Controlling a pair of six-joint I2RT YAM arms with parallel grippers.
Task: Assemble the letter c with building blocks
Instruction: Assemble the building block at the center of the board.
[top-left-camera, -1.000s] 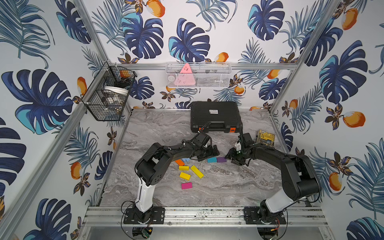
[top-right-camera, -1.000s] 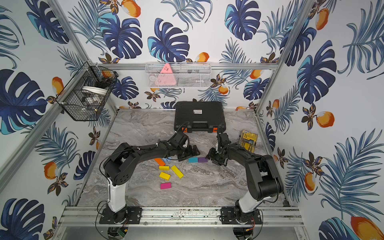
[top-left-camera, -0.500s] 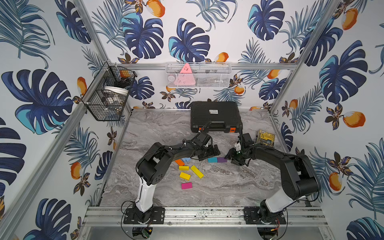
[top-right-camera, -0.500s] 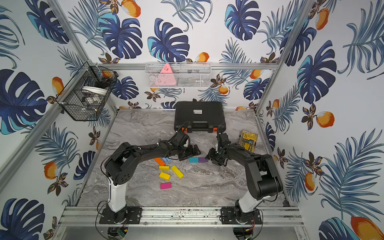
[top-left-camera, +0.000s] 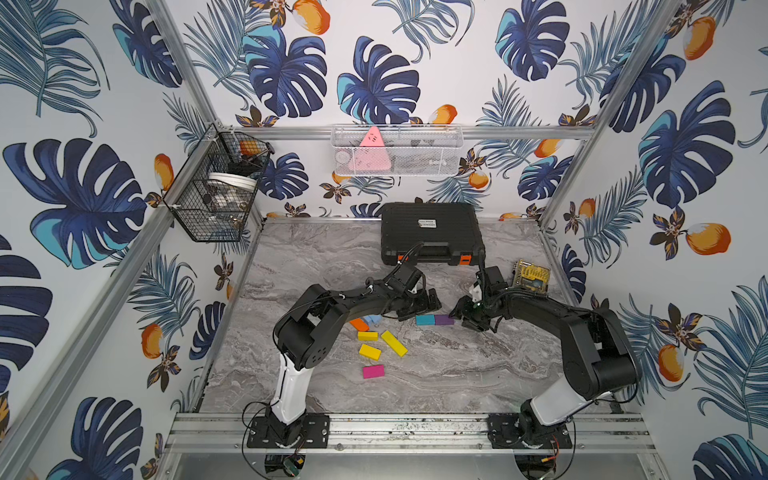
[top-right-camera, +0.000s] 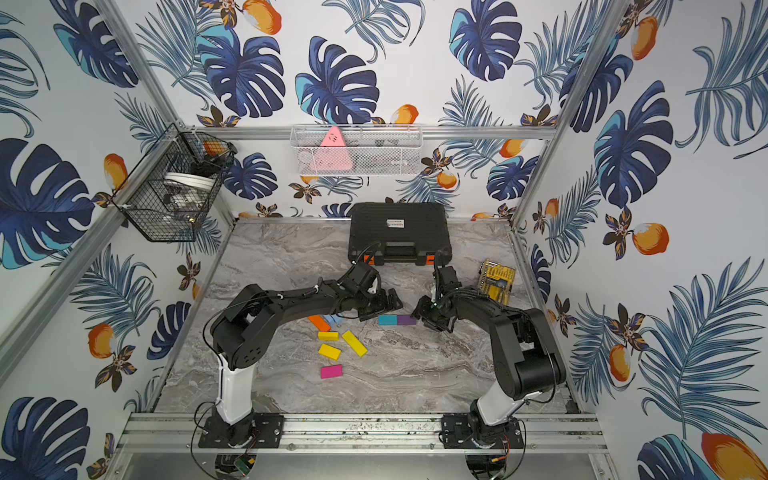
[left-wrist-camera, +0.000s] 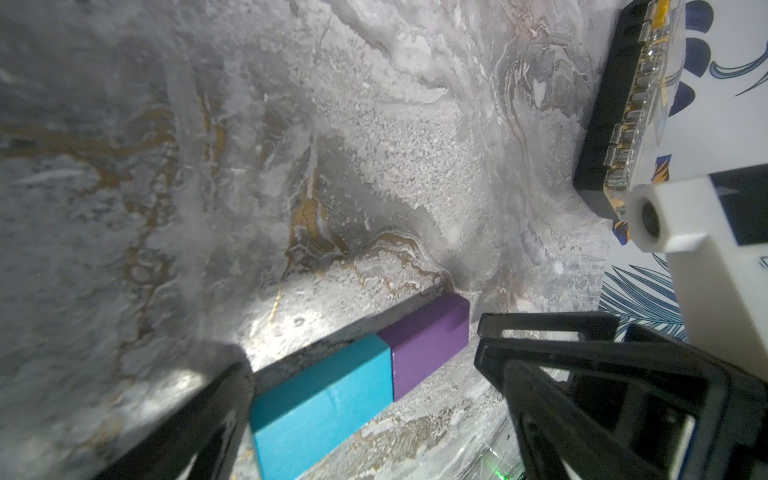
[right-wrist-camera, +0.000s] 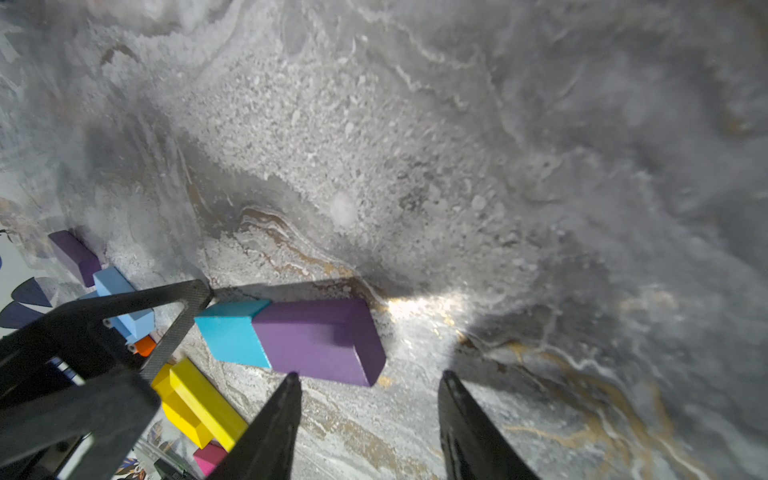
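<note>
- Just in front of the black tool case (top-left-camera: 432, 232), on the marble table (top-left-camera: 324, 266): teal block (top-left-camera: 425, 319) and purple block (top-left-camera: 444, 319), lying flat with short ends touching, in one straight row.
- Long axis of that row parallel to the case's front edge, with the teal end toward the left arm's side and the purple end toward the right arm's.
- Between the case and the teal block: left gripper (top-left-camera: 422, 306), low over the table, jaws spread wide, gripping nothing.
- Off the purple end, slightly farther from the case than the row: right gripper (right-wrist-camera: 370, 376), jaws partly apart with nothing between them. One fingertip close to the purple block's edge; contact not clear.
- Out from the case's left front corner: orange block (top-left-camera: 359, 324) and light blue block (top-left-camera: 372, 320) close together, partly under the left arm.
- Farther from the case: two short yellow blocks (top-left-camera: 368, 336), and beside them the long yellow block (top-left-camera: 394, 343), its long axis diagonal to the case's front edge.
- Farthest from the case: magenta block (top-left-camera: 373, 371), long axis nearly parallel to that edge.
- Near the case's right front corner: yellow-and-black drill-bit case (top-left-camera: 532, 278).
</note>
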